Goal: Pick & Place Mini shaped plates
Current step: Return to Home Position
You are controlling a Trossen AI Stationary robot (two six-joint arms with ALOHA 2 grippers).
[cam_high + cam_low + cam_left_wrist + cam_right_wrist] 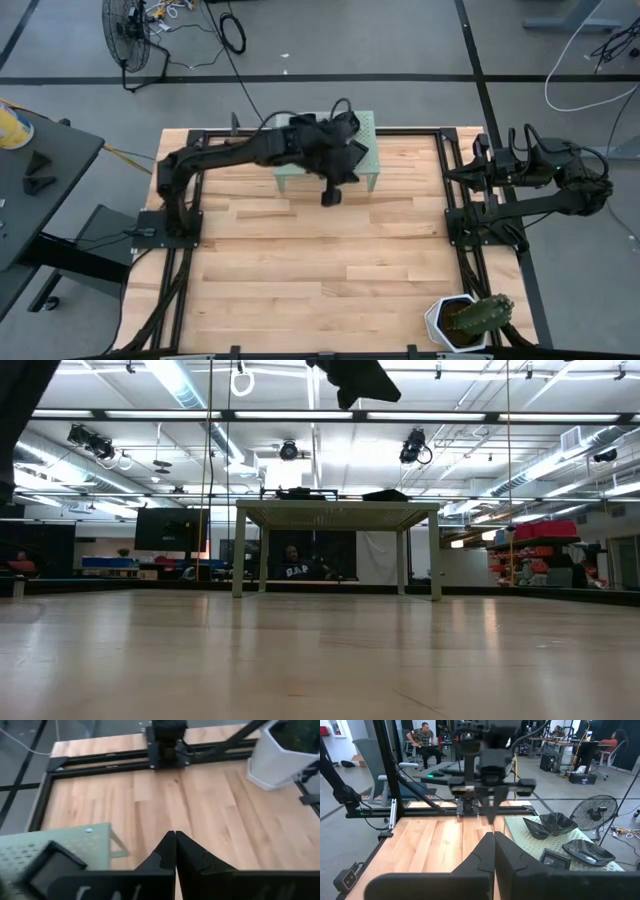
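Mini shaped plates (555, 825), glossy black dishes with raised rims, sit together on top of the pale green perforated metal stand (526, 840) at the far side of the wooden worktop (320, 270). From the right wrist view you can make out a wavy-rimmed plate, a smooth teardrop-like plate (587, 851) and a square plate (554, 860). Whether any lie stacked is hard to tell.

Expect them to be light and stiff, and the shine suggests they will be slippery. They may chip if dropped or knocked together. Your best hold is probably across a raised rim, one finger inside and one outside, since the flat middle gives nothing to pinch.

Your left hand (332, 196) hangs high above the stand's front edge, fingers pressed together and carrying nothing. Your right hand (494, 838) is also pressed together and empty, its arm folded back at the right edge of the worktop.

Mind the crowding on the stand, because reaching for one plate could nudge its neighbours. The white hexagonal pot (445, 322) with its cactus (482, 313) stands at the near right corner, well apart and out of the way.
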